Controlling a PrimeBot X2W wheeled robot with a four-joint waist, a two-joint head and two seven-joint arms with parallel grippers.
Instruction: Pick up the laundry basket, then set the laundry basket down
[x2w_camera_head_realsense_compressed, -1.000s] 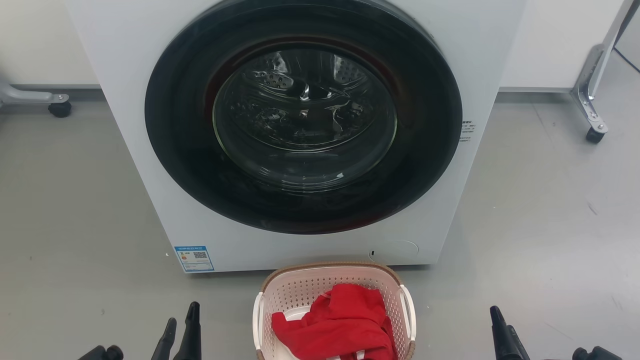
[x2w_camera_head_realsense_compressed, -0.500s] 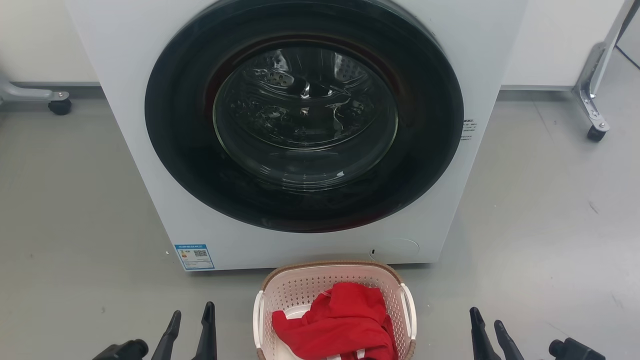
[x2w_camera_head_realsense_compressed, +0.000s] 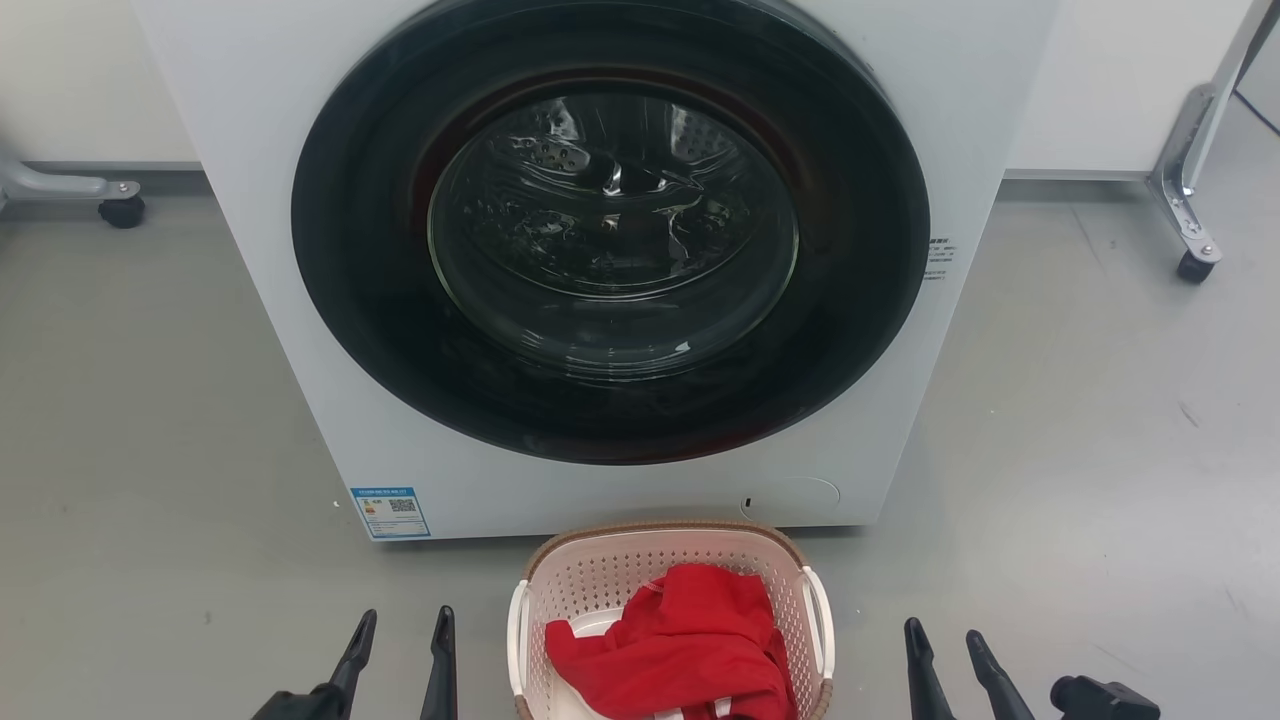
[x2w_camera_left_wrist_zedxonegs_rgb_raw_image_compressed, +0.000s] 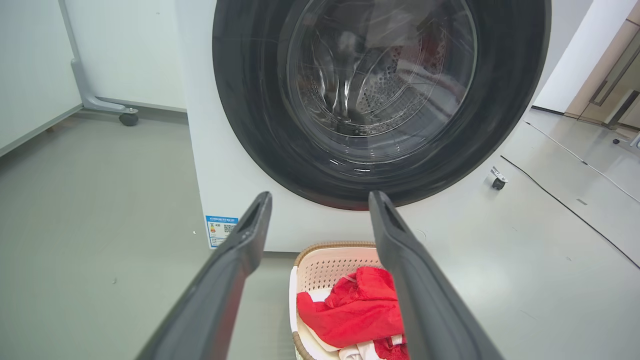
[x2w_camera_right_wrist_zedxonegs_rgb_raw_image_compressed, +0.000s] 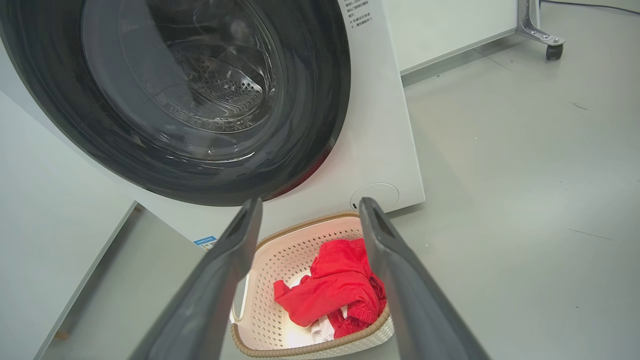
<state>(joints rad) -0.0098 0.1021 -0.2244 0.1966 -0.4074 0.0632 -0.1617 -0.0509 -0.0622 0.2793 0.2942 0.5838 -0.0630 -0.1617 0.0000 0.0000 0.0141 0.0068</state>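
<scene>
The laundry basket (x2w_camera_head_realsense_compressed: 600, 575) stands on the grey floor just in front of the washing machine, cream with a brown rim and white side handles, holding a red garment (x2w_camera_head_realsense_compressed: 680, 650) over something white. My left gripper (x2w_camera_head_realsense_compressed: 405, 627) is open to the basket's left, apart from its handle. To the basket's right, my right gripper (x2w_camera_head_realsense_compressed: 942, 636) is open too, with nothing between its fingers. The left wrist view has the basket (x2w_camera_left_wrist_zedxonegs_rgb_raw_image_compressed: 325, 262) low between and behind the fingers, and the right wrist view shows the basket (x2w_camera_right_wrist_zedxonegs_rgb_raw_image_compressed: 290, 257) the same way.
A white front-loading washing machine (x2w_camera_head_realsense_compressed: 620, 500) with a large dark round door (x2w_camera_head_realsense_compressed: 610, 230) fills the middle, its door closed. Metal legs on castors stand at the far left (x2w_camera_head_realsense_compressed: 120, 210) and far right (x2w_camera_head_realsense_compressed: 1195, 265). Grey floor lies on both sides.
Both grippers have moved inward toward the basket, the left one rightward and the right one leftward. The basket has not moved.
</scene>
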